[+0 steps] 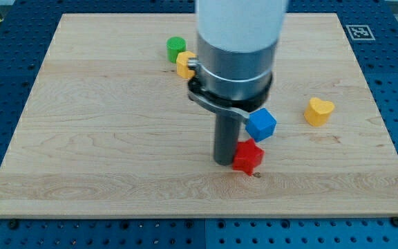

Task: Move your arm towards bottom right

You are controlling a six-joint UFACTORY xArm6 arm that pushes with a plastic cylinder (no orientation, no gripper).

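Sitting on the wooden counter (81,138) mid-board, my tip (224,162) touches the red star block (247,156) on its left, nothing gripped since it's just a rod, blue cube (261,124) just above, yellow heart (318,111) off right.

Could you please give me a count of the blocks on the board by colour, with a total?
Yellow: 2, a heart-shaped block at the view's right and a block partly hidden behind the arm
Green: 1, a round block
Blue: 1, a cube
Red: 1, a star-like block, beside my tip
Total: 5
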